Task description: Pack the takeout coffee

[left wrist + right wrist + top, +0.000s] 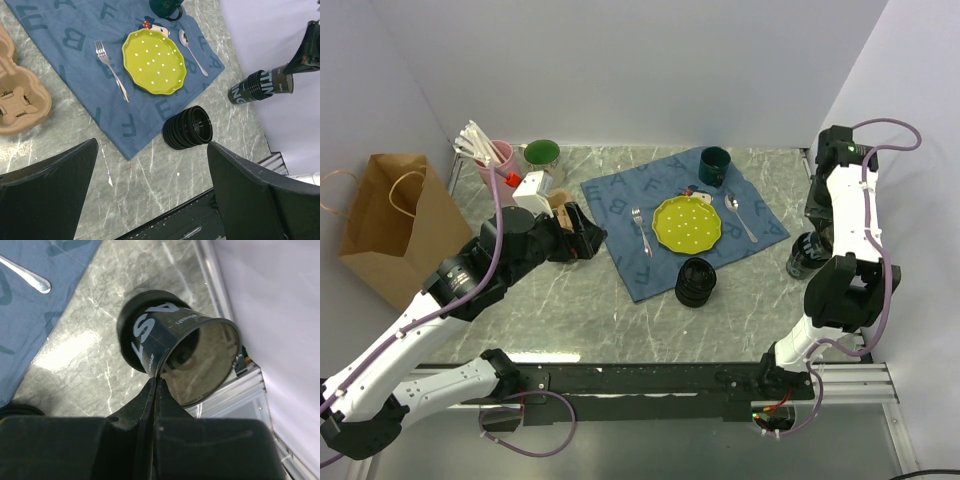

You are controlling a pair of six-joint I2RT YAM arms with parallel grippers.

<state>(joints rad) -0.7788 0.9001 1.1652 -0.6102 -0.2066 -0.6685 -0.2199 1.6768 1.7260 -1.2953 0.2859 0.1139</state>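
One stack of black cup lids or holders, nested together, stands upright at the cloth's near edge; the left wrist view shows this stack (189,128) too. A black cup (807,255) with white lettering is being lifted out of a stack of cups at the table's right edge, its far end still inside that stack. My right gripper (156,381) is shut on the rim of that lettered cup (165,335), whose open end faces the camera. My left gripper (588,235) hovers open and empty beside the tan cup carrier (20,100), left of the cloth.
A blue lettered cloth (620,200) holds a green plate (687,222), fork (641,230), spoon (740,215) and dark green mug (714,165). A brown paper bag (390,225) stands at the left. A pink cup (495,158) and a green cup (542,155) sit at the back.
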